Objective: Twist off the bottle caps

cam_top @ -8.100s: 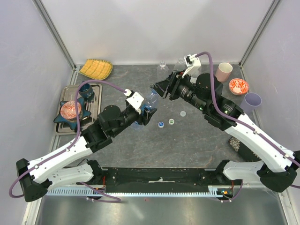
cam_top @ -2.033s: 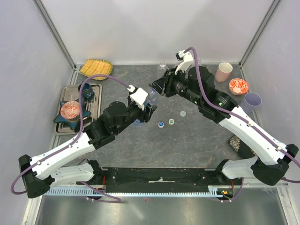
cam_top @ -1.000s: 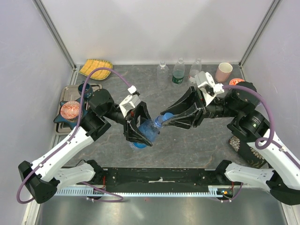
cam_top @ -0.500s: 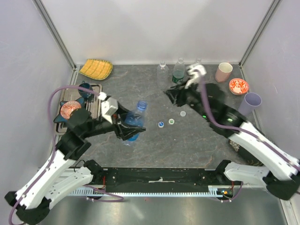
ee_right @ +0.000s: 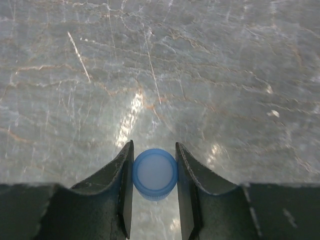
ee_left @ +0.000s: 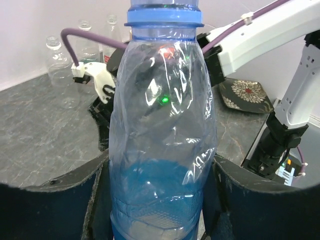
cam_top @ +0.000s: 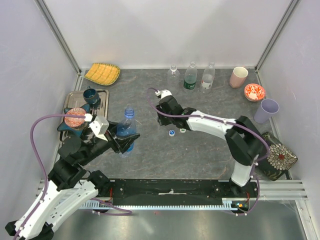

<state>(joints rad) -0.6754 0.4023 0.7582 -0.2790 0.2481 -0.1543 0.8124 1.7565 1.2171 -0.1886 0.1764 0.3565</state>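
My left gripper point(ee_left: 160, 200) is shut on the lower body of the blue-tinted bottle point(ee_left: 162, 125), which it holds upright with its neck open. From above, that bottle point(cam_top: 125, 132) is at the left of the table in the left gripper point(cam_top: 121, 142). My right gripper point(ee_right: 155, 172) is shut on the blue cap point(ee_right: 155, 173) just above the stone surface, and in the overhead view the right gripper point(cam_top: 162, 116) is at mid-table. A white-and-blue cap point(cam_top: 171, 133) and a white-and-green cap point(cam_top: 183, 130) lie loose. Three bottles point(cam_top: 190, 76) stand along the back wall.
A yellow dish point(cam_top: 102, 73) sits at the back left, above a metal tray point(cam_top: 102, 97) with a teal cup point(cam_top: 91, 95) and a patterned bowl point(cam_top: 75, 117). A pink cup point(cam_top: 239, 76), a red bowl point(cam_top: 254, 92), a purple cup point(cam_top: 268, 110) and a dark flowered dish point(cam_top: 277, 160) stand on the right.
The blue cap is off the bottle and sits in my right gripper, which has swung toward mid-table. My left gripper has drawn the bottle left and nearer.
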